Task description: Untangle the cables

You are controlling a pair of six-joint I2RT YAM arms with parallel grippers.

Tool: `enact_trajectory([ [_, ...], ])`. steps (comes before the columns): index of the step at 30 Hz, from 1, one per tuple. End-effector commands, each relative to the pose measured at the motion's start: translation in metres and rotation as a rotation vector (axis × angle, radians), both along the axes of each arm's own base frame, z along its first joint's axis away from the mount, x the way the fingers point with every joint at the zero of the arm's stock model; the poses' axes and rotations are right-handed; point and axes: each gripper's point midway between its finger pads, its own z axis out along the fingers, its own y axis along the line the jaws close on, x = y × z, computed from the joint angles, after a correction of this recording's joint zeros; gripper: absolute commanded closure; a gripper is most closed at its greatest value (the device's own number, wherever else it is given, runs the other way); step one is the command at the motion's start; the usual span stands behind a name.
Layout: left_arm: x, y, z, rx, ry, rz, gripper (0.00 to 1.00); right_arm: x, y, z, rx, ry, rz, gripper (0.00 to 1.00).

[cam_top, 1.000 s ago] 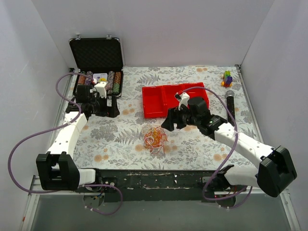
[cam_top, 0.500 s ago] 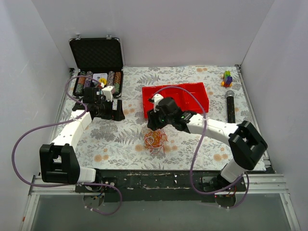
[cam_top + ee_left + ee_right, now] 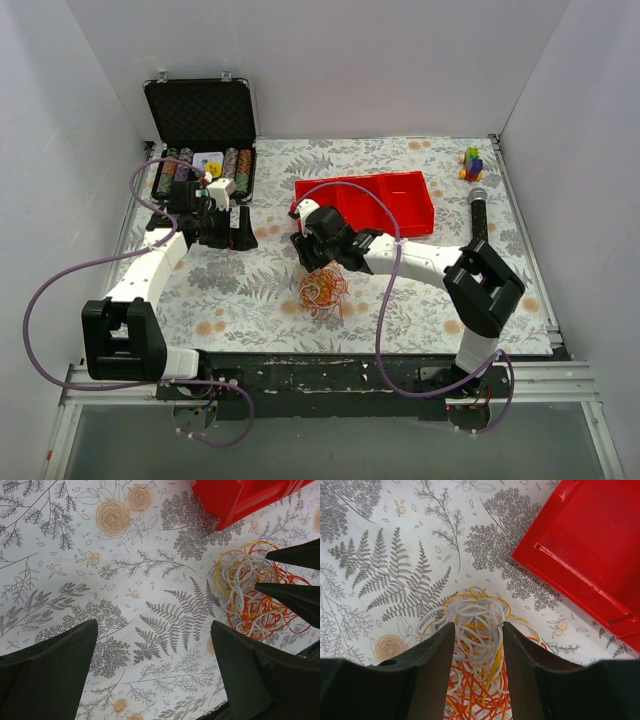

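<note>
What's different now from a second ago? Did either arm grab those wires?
The right gripper swung left from over the red tray and now is closing above the cables, gripping nothing. The left gripper edged slightly right, open. The cables, tray and case stayed put.
</note>
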Motion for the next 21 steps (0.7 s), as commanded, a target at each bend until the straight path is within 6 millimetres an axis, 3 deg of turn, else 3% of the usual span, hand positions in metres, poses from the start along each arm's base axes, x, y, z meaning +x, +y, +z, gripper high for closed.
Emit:
enact_trajectory([
  [1, 0.0, -0.001, 0.008, -0.031, -0.006, -0.009, 0.02, 0.004, 0.004, -0.005, -0.052, -0.027, -0.001, 0.5],
  [4, 0.0, 0.001, 0.009, -0.023, -0.013, -0.006, 0.02, 0.001, 0.005, -0.014, -0.09, -0.028, -0.002, 0.62],
  [7, -0.001, 0.002, 0.01, -0.015, -0.021, -0.006, 0.02, -0.002, 0.008, -0.01, -0.092, -0.047, -0.004, 0.81],
  [9, -0.002, 0.004, 0.011, -0.011, -0.023, -0.005, 0.02, -0.002, 0.011, 0.001, -0.075, -0.075, -0.01, 0.87],
  [17, -0.003, 0.004, 0.012, -0.007, -0.03, -0.007, 0.02, -0.016, 0.028, 0.084, 0.053, -0.199, 0.002, 0.85],
  [21, -0.004, 0.002, 0.015, -0.017, -0.035, -0.01, 0.02, -0.027, 0.027, 0.122, 0.115, -0.246, 0.0, 0.84],
])
